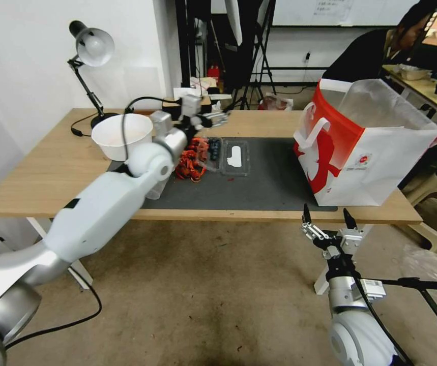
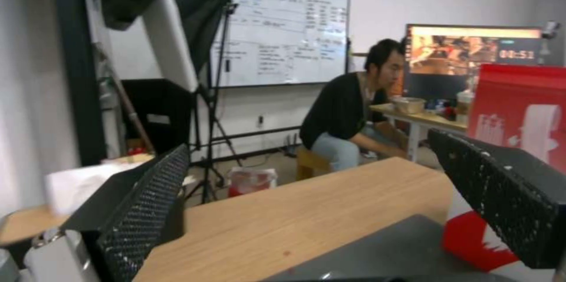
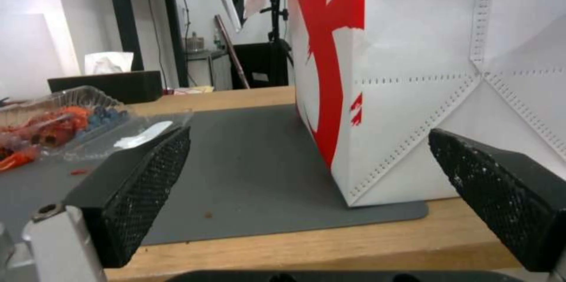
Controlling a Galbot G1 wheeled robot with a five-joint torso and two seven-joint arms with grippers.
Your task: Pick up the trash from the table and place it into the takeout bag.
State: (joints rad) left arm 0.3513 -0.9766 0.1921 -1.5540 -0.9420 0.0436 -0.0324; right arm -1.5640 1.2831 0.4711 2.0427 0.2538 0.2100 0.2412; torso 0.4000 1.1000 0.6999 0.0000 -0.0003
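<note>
On the table (image 1: 45,173), a dark mat (image 1: 269,185) carries the trash: a clear clamshell tray (image 1: 234,157) lying open beside a heap of orange-red scraps (image 1: 190,161) and some dark blue bits. The same tray (image 3: 77,118) appears in the right wrist view. A white bowl (image 1: 119,136) stands at the mat's left end. My left gripper (image 1: 222,118) hovers open above the scraps, nothing between its fingers (image 2: 147,202). The takeout bag (image 1: 366,152), white with red panels, stands open on the right. My right gripper (image 1: 326,209) waits open just off the table's front edge, facing the bag (image 3: 424,74).
A desk lamp (image 1: 92,48) and its cable stand at the table's back left, with small boxes (image 1: 193,99) along the far edge. A black stand arm (image 1: 421,284) crosses the floor at the right. Another table (image 1: 427,86) lies beyond the bag.
</note>
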